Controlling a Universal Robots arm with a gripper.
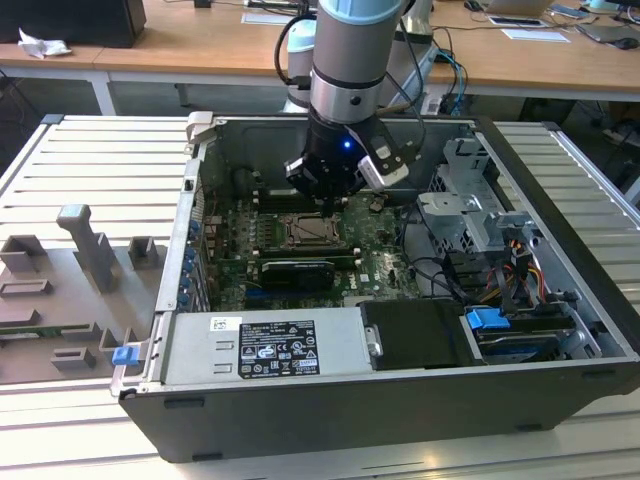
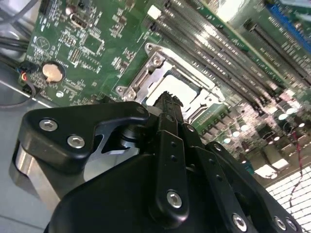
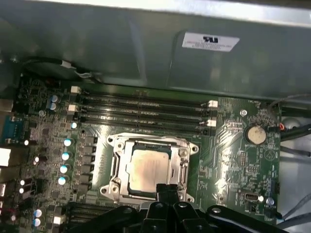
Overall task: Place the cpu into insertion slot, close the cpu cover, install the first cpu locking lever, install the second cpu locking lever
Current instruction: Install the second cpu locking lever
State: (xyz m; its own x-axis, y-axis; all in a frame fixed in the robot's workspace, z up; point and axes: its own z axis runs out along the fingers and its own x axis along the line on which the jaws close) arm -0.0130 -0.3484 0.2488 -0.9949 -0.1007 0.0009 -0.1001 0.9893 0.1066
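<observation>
The cpu sits in its slot with the cover down.

The cpu (image 3: 149,170) lies in the insertion slot (image 3: 118,167) mid-motherboard, the cpu cover (image 3: 182,165) flat around it. The pincer (image 3: 166,190) hangs just above, fingers pressed together, holding nothing. I cannot tell if the levers are locked.

Even, bright room light fills the exterior view; the ribbed pale metal table (image 1: 80,180) around the open black computer case (image 1: 330,420) looks nearly washed out, while the case interior is dimmer, shaded under the grey robot arm (image 1: 350,60). A small blue light glows on the arm's wrist. In the second wrist view, the black gripper (image 2: 167,104) is close and soft, and glare streaks the long memory slots (image 2: 228,53) beyond it. In the first wrist view, the green circuit board (image 3: 233,155) shines around the square silvery socket frame (image 3: 148,167), perhaps slightly blurred.
</observation>
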